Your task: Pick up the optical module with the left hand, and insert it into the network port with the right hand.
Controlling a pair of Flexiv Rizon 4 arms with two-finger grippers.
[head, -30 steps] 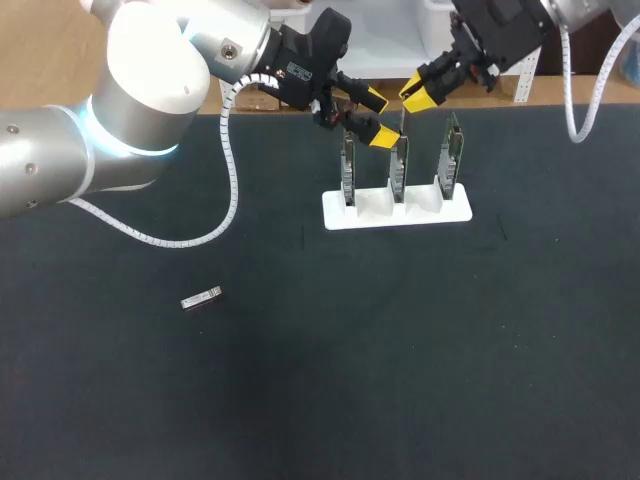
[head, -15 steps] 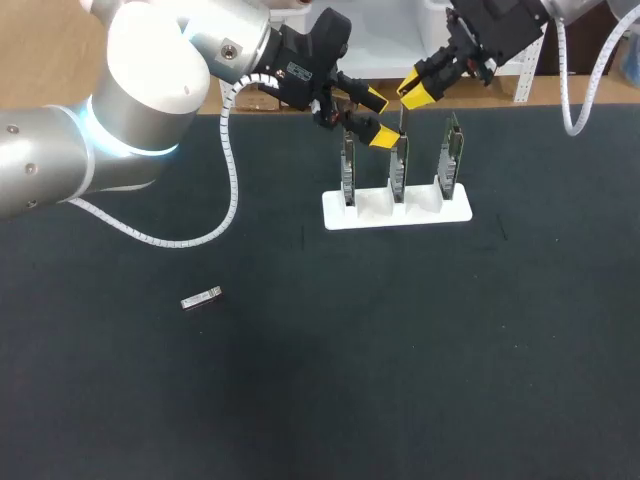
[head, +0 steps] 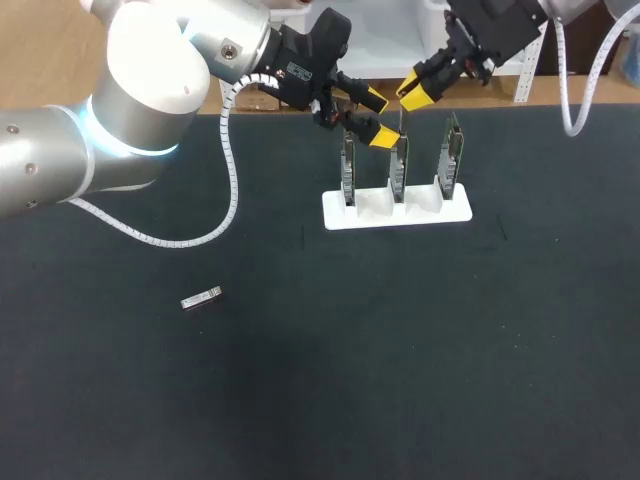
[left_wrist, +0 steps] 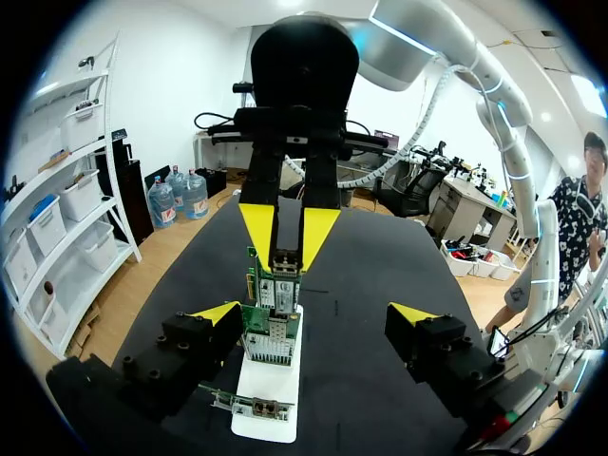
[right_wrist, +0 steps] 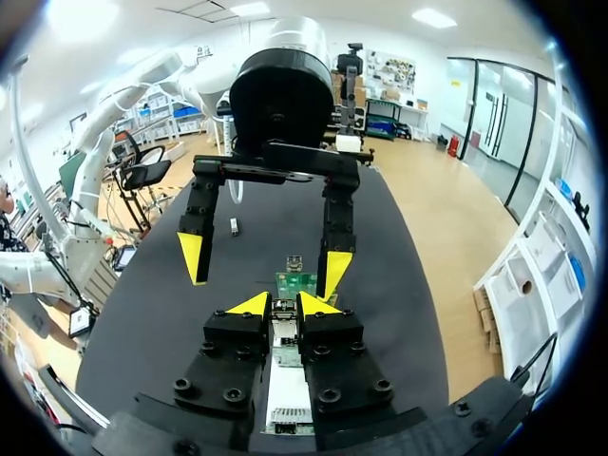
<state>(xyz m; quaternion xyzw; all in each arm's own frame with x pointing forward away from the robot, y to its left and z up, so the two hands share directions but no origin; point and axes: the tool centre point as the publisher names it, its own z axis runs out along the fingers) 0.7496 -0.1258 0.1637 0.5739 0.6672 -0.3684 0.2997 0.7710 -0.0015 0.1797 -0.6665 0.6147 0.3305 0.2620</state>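
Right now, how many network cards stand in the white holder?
3: the left card, the middle card and the right card, side by side in the white holder.

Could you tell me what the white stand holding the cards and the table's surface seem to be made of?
White stand: likely plastic, smooth, matte, uniformly white. Table surface: probably dark cloth or mat, matte, no glare.

The black table (head: 450,350) bears a white rack (head: 397,210) of three upright cards (head: 452,160) and, well apart, an optical module (head: 201,298).
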